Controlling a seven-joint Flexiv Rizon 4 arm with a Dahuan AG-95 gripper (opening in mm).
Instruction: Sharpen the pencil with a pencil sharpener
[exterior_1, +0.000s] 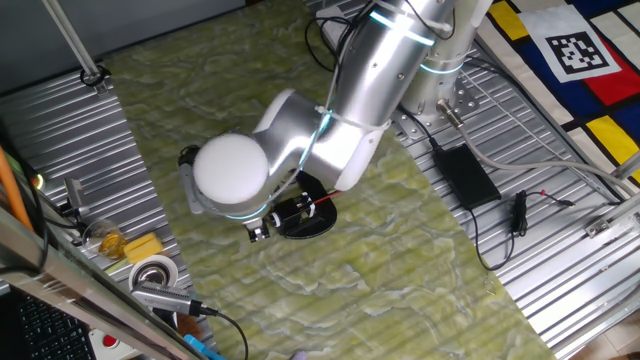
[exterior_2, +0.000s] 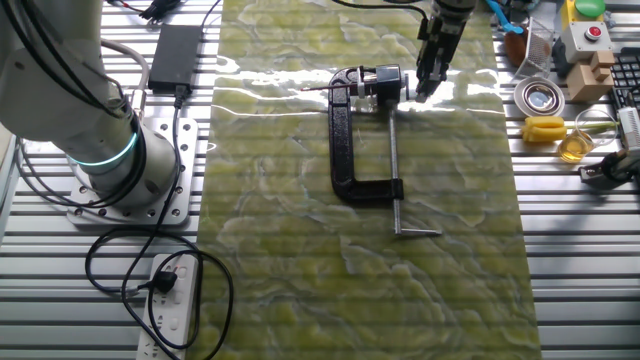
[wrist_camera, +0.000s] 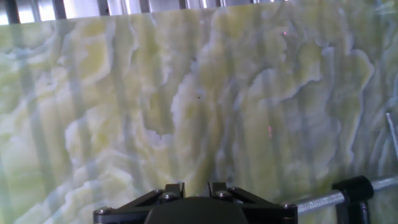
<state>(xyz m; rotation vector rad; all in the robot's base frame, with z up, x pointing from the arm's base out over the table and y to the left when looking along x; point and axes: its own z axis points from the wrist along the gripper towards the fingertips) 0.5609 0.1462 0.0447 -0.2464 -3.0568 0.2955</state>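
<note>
A: Starting with one fixed view: where does the pencil lie from the gripper?

B: The arm covers most of it; the gripper (exterior_1: 260, 232) shows just beside the pencil sharpener (exterior_1: 305, 218), on its left in this picture; a short red length of the pencil (exterior_1: 327, 203) pokes out on the sharpener's far side, low over the oval base; I cannot tell here how the jaws stand.

A: And the other fixed view?

B: Clearer; the pencil sharpener (exterior_2: 352, 140) sits mid-mat, its C-shaped frame running down the picture and the silver rod (exterior_2: 393, 160) alongside; the pencil (exterior_2: 318, 90) is a thin red line running across the picture, one end at the sharpener's head and the other pointing away from the gripper (exterior_2: 428, 88); the gripper hangs just beside the head on the opposite side, so the whole head stands between claw and pencil.

A: Room to move?

B: Plenty of bare green mat (exterior_2: 280, 220) around the frame; the power brick (exterior_2: 172, 55) is well apart; the clutter past the mat's edge sits near the gripper's side.

A: The hand view?

B: The fingertips (wrist_camera: 175, 190) stand close together with nothing between them; whether they are fully closed I cannot tell; the silver rod (wrist_camera: 317, 200) crosses the lower right corner; no pencil in sight. To my mind, reaching it means crossing over the head, then taking the pencil across its long axis.
</note>
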